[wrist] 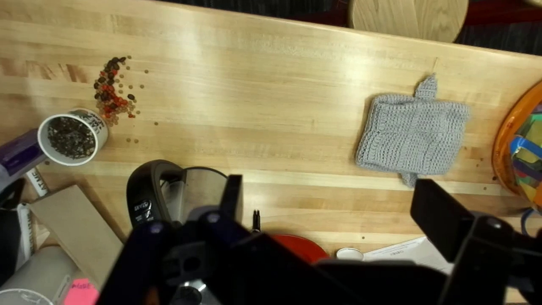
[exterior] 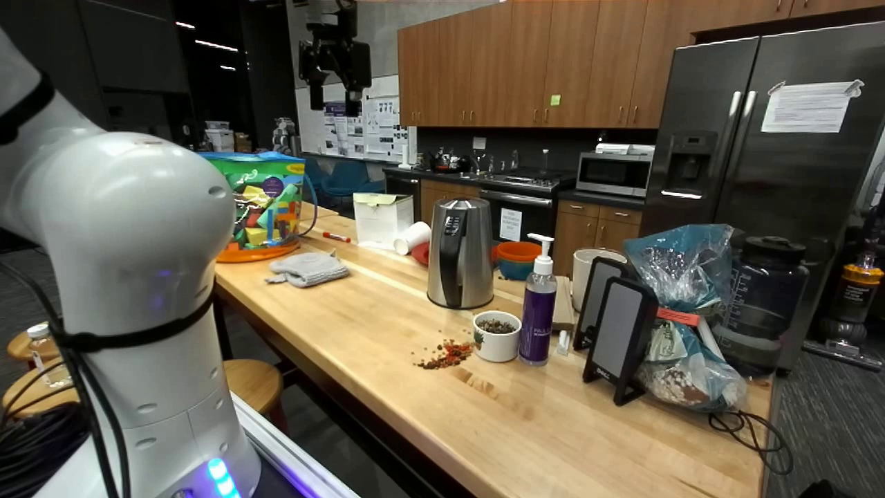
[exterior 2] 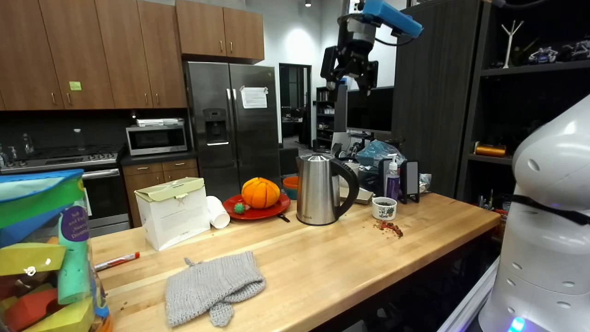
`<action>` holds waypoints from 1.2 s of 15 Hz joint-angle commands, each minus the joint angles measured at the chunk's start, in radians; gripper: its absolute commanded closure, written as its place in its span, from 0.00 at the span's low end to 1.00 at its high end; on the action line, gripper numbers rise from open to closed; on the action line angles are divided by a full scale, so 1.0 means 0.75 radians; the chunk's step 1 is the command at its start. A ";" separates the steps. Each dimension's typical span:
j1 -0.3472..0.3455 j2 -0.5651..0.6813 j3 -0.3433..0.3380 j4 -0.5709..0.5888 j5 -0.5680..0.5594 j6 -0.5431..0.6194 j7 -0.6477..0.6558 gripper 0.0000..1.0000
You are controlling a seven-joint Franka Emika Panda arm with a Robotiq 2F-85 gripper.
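My gripper (exterior: 334, 100) is open and empty, held high above the wooden table, touching nothing. It also shows in an exterior view (exterior 2: 349, 83) and in the wrist view (wrist: 328, 186), fingers wide apart. A steel kettle (exterior 2: 315, 191) with a black handle stands upright below; it is partly hidden by a finger in the wrist view (wrist: 203, 190). A grey knitted mitt (wrist: 417, 133) lies flat on the table. A white cup (exterior: 498, 349) holds dark dried bits. A small pile of red and brown beans (wrist: 111, 95) lies beside it. A red plate (exterior 2: 262, 214) bears an orange pumpkin (exterior 2: 260, 192).
A purple pump bottle (exterior: 538, 318), black speakers (exterior: 619, 335) and a bagged item (exterior: 684, 373) crowd one table end. A white box (exterior 2: 177, 216), a fallen white cup (exterior 2: 218, 213), a red marker (exterior 2: 117, 261) and a bag of blocks (exterior 2: 46, 258) are at the other end.
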 commanded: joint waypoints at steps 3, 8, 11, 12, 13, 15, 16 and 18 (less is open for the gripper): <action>-0.012 -0.044 0.035 -0.121 -0.124 0.381 -0.138 0.00; -0.065 0.055 0.049 -0.225 -0.256 0.773 -0.060 0.00; -0.112 0.145 0.059 -0.242 -0.260 0.881 0.057 0.00; -0.134 0.156 0.070 -0.248 -0.265 0.898 0.116 0.00; -0.150 0.162 0.085 -0.254 -0.257 0.898 0.190 0.00; -0.169 0.152 0.105 -0.257 -0.268 0.878 0.276 0.00; -0.176 0.139 0.119 -0.248 -0.289 0.827 0.295 0.00; -0.147 0.164 0.092 -0.256 -0.268 0.864 0.252 0.00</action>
